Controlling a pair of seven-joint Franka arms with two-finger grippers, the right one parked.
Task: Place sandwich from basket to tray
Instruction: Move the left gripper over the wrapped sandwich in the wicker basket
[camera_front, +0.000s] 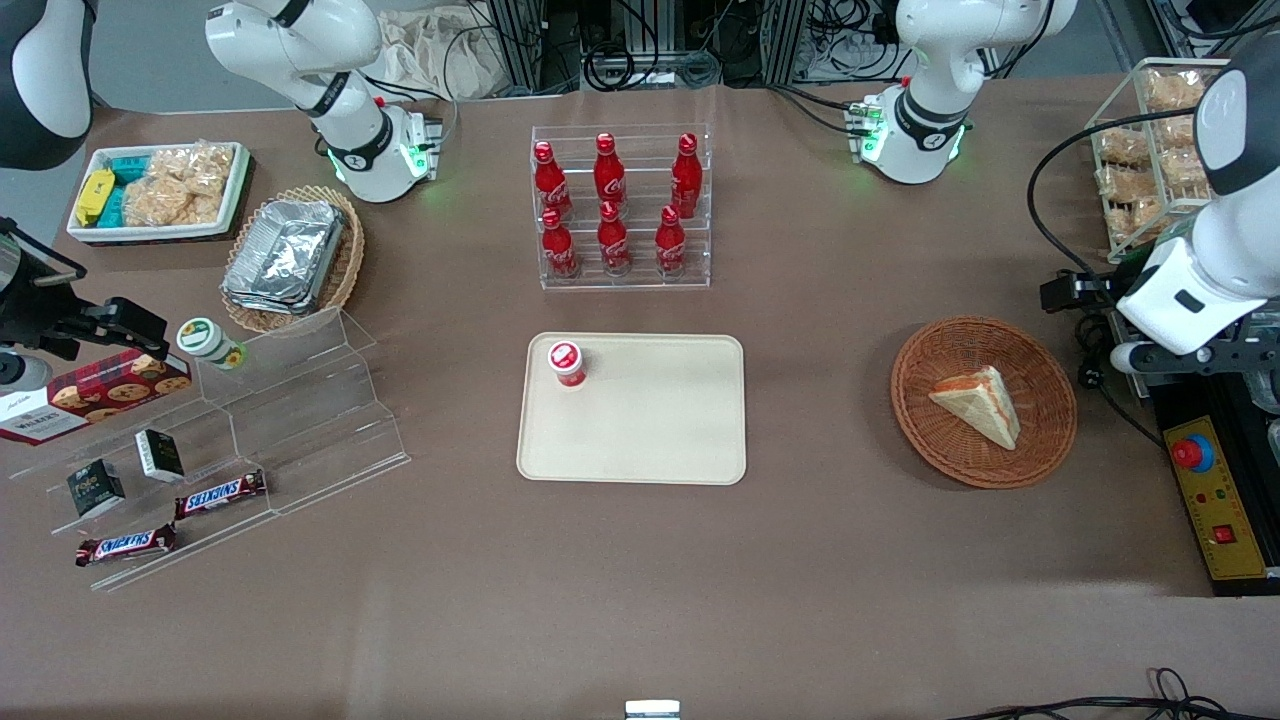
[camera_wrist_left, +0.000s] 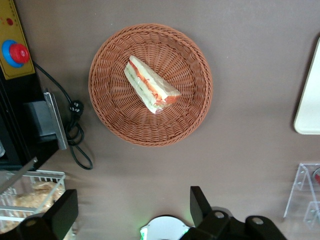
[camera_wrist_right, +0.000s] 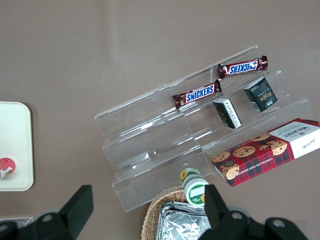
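The sandwich (camera_front: 980, 405) (camera_wrist_left: 150, 85), a pale bread wedge with red, orange and green filling at its edge, lies flat in the round reddish-brown wicker basket (camera_front: 915, 400) (camera_wrist_left: 110, 117). The cream tray (camera_front: 650, 440) (camera_wrist_left: 309, 107) (camera_wrist_right: 15, 150) lies on the table beside the basket, toward the parked arm's end. My gripper (camera_wrist_left: 132, 210) (camera_front: 1225, 350) hangs high over the table beside the basket, toward the working arm's end, touching nothing. Its fingers (camera_wrist_left: 200, 205) stand wide apart with only bare table between them.
A red-capped cup (camera_front: 566, 362) stands in one corner of the tray. A clear rack of red bottles (camera_front: 615, 205) is farther from the front camera than the tray. A yellow control box with a red button (camera_front: 1205, 490) and a wire rack of snacks (camera_front: 1150, 150) sit at the working arm's end.
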